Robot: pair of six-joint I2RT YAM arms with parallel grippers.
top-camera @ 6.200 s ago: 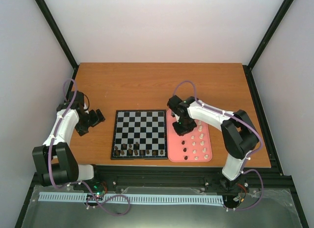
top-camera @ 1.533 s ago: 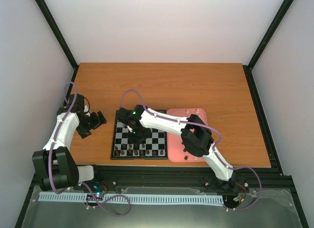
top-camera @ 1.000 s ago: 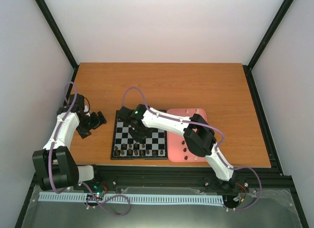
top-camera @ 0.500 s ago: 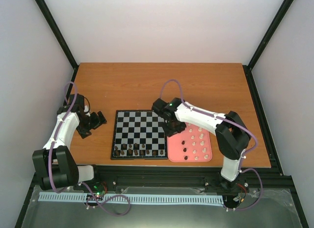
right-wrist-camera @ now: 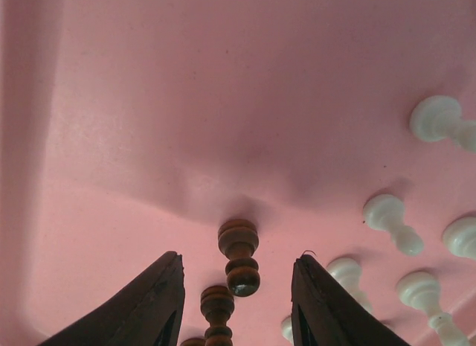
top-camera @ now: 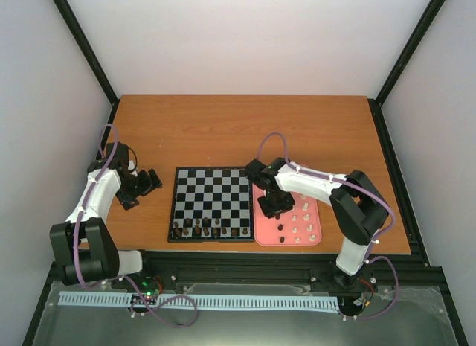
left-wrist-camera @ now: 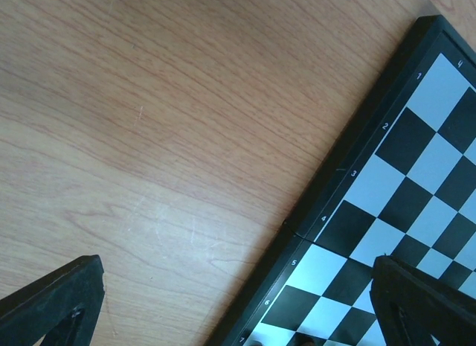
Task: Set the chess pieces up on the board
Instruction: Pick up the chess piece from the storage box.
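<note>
The board (top-camera: 211, 203) lies mid-table with a row of dark pieces (top-camera: 212, 230) along its near edge. The pink tray (top-camera: 311, 204) to its right holds cream-white pieces (top-camera: 303, 221) and a few dark ones (top-camera: 280, 228). My right gripper (top-camera: 273, 204) hangs over the tray's left side, open, with a dark brown pawn (right-wrist-camera: 240, 257) standing between its fingers (right-wrist-camera: 156, 301), untouched; a second dark pawn (right-wrist-camera: 216, 307) stands nearer. White pieces (right-wrist-camera: 390, 216) stand to the right. My left gripper (top-camera: 145, 182) is open and empty over bare table left of the board (left-wrist-camera: 401, 204).
The wooden table (top-camera: 223, 130) stretches behind the board and tray. A black frame runs along the table's edges, with pale walls around. The arm bases sit at the near edge.
My right arm swung from over the board back right to the pink tray and lowered over a dark pawn. The left arm stayed still.
</note>
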